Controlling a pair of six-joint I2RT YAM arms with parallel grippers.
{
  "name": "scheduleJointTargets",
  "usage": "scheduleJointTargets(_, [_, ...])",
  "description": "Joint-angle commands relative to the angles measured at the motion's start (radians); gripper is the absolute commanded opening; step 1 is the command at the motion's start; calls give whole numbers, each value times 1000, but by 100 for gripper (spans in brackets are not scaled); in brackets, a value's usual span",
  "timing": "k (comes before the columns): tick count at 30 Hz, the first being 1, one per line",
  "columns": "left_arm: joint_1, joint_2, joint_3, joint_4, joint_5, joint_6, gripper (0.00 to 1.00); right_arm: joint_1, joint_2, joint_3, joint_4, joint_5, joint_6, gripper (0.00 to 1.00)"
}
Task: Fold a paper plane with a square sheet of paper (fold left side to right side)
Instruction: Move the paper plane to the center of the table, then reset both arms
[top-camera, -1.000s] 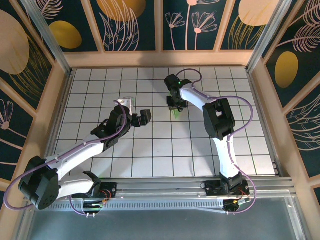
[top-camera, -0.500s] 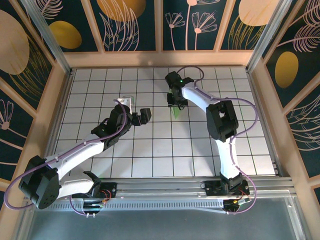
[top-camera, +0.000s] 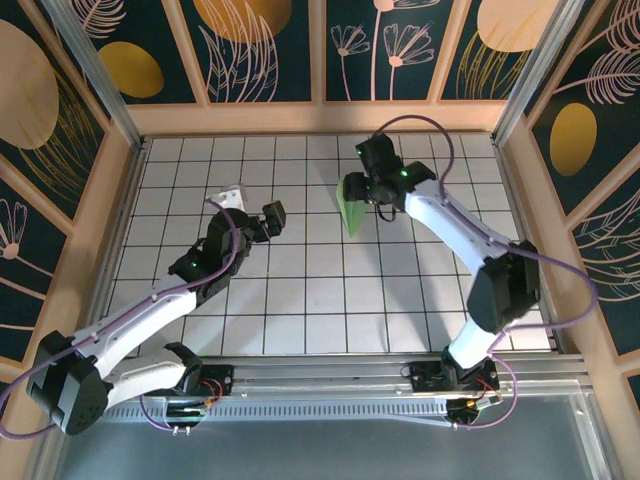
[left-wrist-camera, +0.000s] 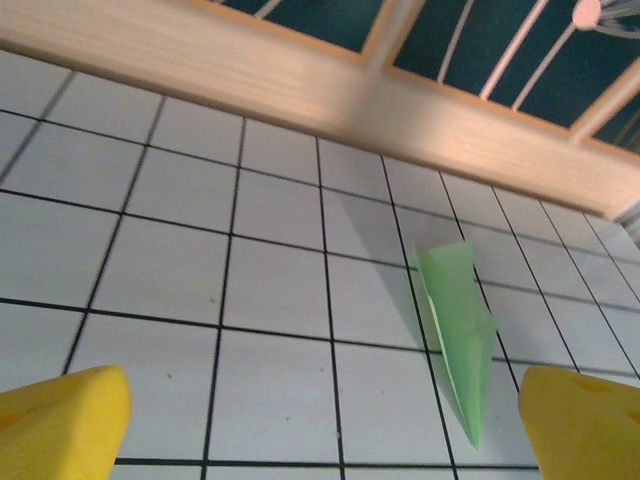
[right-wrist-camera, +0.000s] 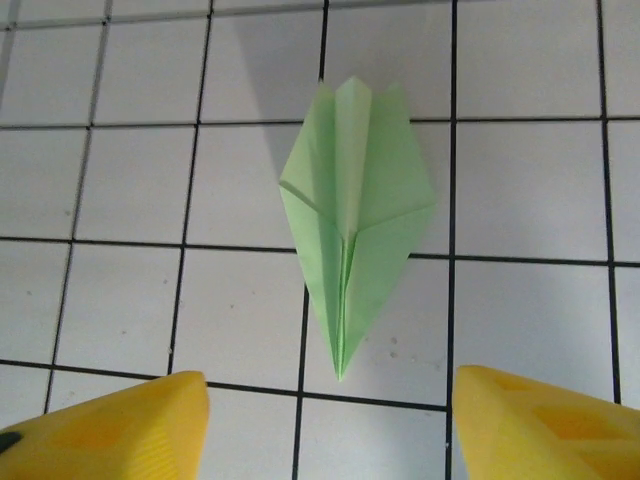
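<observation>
Right tool (right-wrist-camera: 328, 400) spread wide over paper plane (right-wrist-camera: 350, 230), not touching; left tool (left-wrist-camera: 323, 400) spread, apart; bare tiles (right-wrist-camera: 530, 190) round plane's edges.

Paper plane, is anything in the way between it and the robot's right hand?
No, nothing visible. The paper plane lies on the white tiles ahead of the right hand. The hand is open and apart from the plane, with just bare tile between them.

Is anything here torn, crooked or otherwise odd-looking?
Nothing stands out. The paper plane lies whole on the tiled table, a neat pointed dart with a straight centre crease and no tears or crumpling visible.
</observation>
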Motion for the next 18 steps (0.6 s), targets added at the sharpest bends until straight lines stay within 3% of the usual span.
scheduleJointTargets(1, [6, -42, 14, -25, -118, -22, 99, -58, -125, -119, 113, 33, -21, 74])
scheduleJointTargets(6, [4, -88, 0, -42, -214, -26, 99, -141, -297, -332, 233, -32, -52, 87])
scheduleJointTargets(8, [5, -108, -8, -44, -246, -25, 99, -167, -360, -417, 283, -47, -76, 99])
scheduleJointTargets(18, [5, -166, -31, -74, -364, 31, 99, -294, -641, -852, 653, -62, -196, 99])
